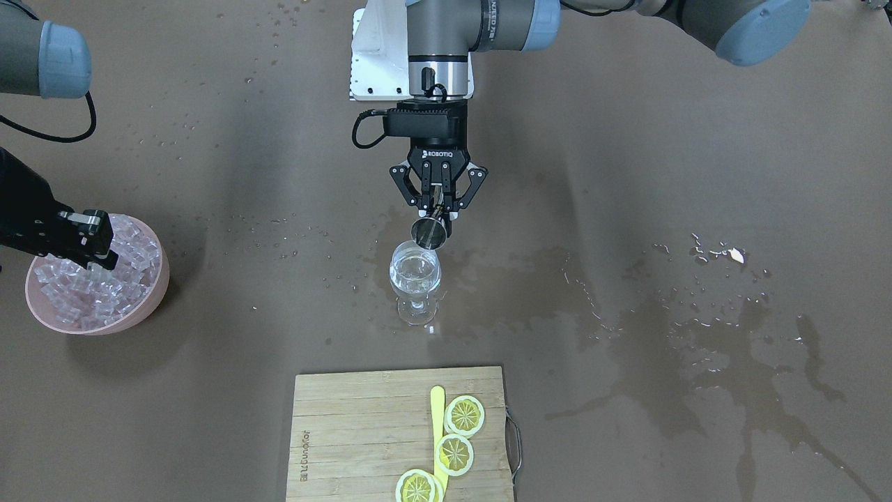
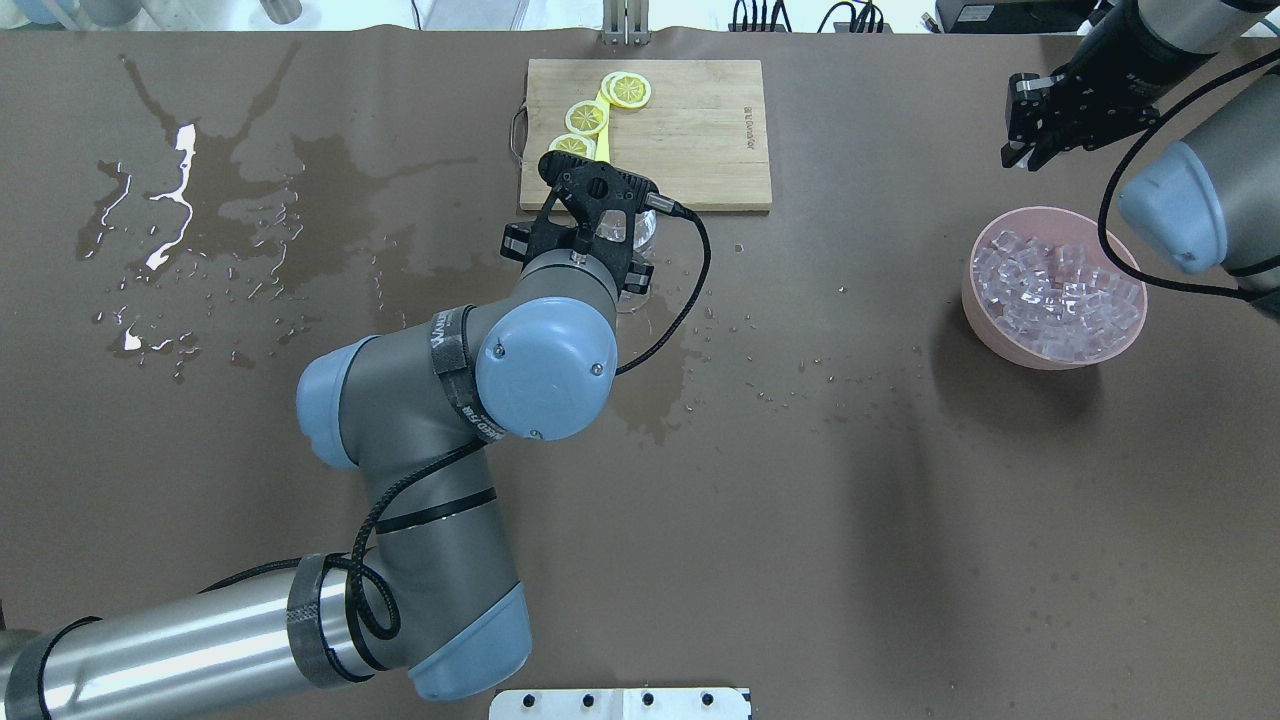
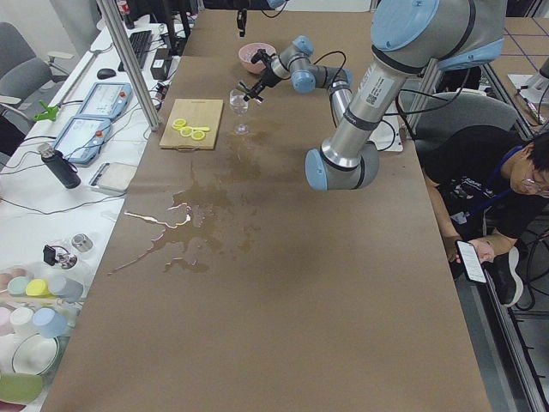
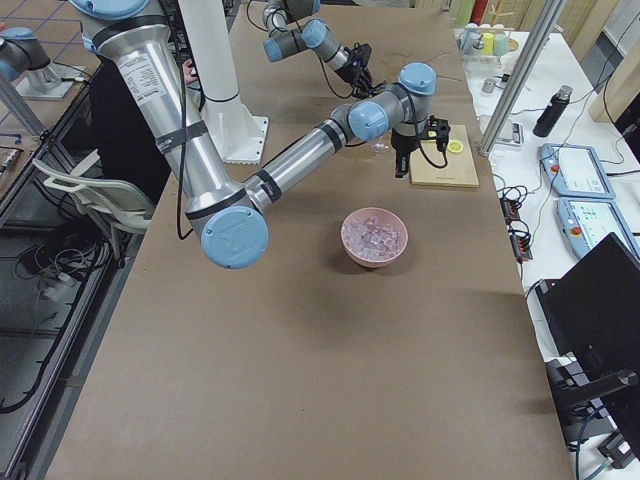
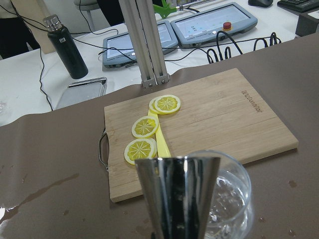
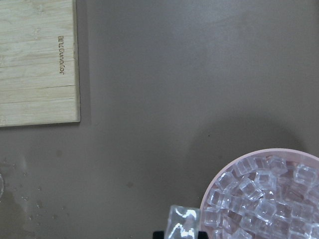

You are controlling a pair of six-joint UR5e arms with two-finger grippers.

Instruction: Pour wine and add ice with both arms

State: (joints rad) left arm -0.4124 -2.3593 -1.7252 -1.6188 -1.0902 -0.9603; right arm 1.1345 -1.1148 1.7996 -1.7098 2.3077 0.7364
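My left gripper (image 1: 437,209) is shut on a steel jigger (image 1: 430,233), tipped mouth-down over the rim of a stemmed glass (image 1: 415,275). The glass stands on the table with a little clear wine (image 1: 414,280) in it. In the left wrist view the jigger (image 5: 177,194) sits right in front of the glass (image 5: 230,199). A pink bowl (image 2: 1000,335) holds a heap of ice (image 2: 1058,290). My right gripper (image 2: 1025,155) hangs above the bowl's edge, shut on one ice cube (image 6: 183,222).
A bamboo cutting board (image 1: 362,432) with lemon slices (image 1: 465,415) and a yellow stick lies just beyond the glass. Wet spill patches (image 1: 725,348) spread over the brown table on my left side. A person sits by the table's edge (image 3: 506,215).
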